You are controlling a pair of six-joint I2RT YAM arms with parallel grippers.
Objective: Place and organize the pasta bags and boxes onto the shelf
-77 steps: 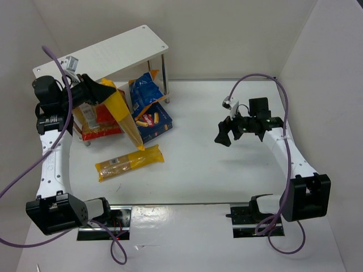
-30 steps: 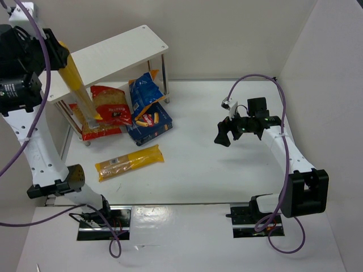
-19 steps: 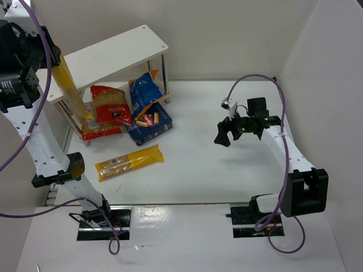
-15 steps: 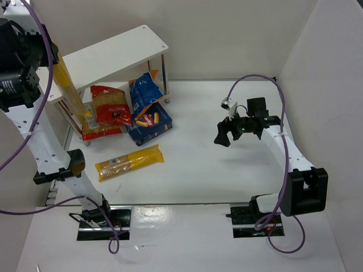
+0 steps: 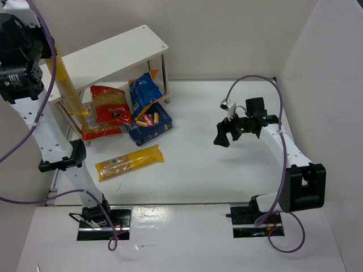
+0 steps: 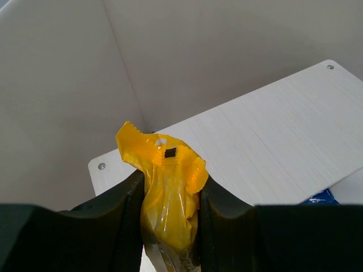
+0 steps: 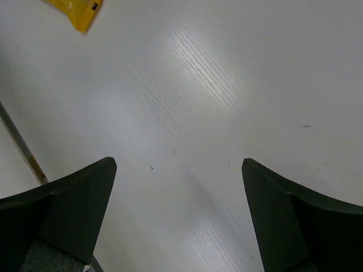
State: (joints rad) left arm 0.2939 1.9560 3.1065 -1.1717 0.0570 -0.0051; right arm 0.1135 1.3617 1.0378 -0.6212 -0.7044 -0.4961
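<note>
- Table (image 5: 215,175): white top, both arm bases at its 6 o'clock edge
- Shelf (image 5: 113,54): white board on thin rod legs, at 10 o'clock on the table, its top bare
- Left arm: reared high at 9 o'clock, elbow bent low and wrist at the top; left gripper (image 6: 170,192) clamped on the crimped top of a yellow spaghetti pack (image 5: 71,93), which hangs slanted across the shelf's near-left edge
- Right arm: stretched low over the table at 3 o'clock; right gripper (image 7: 178,221) with fingers spread wide, nothing between them
- Second spaghetti pack (image 5: 129,162): flat on the table, 6 o'clock of the shelf
- Dark-blue box (image 5: 153,124), blue bag (image 5: 144,90), red bags (image 5: 110,105): clustered under the shelf and at its front edge
</note>
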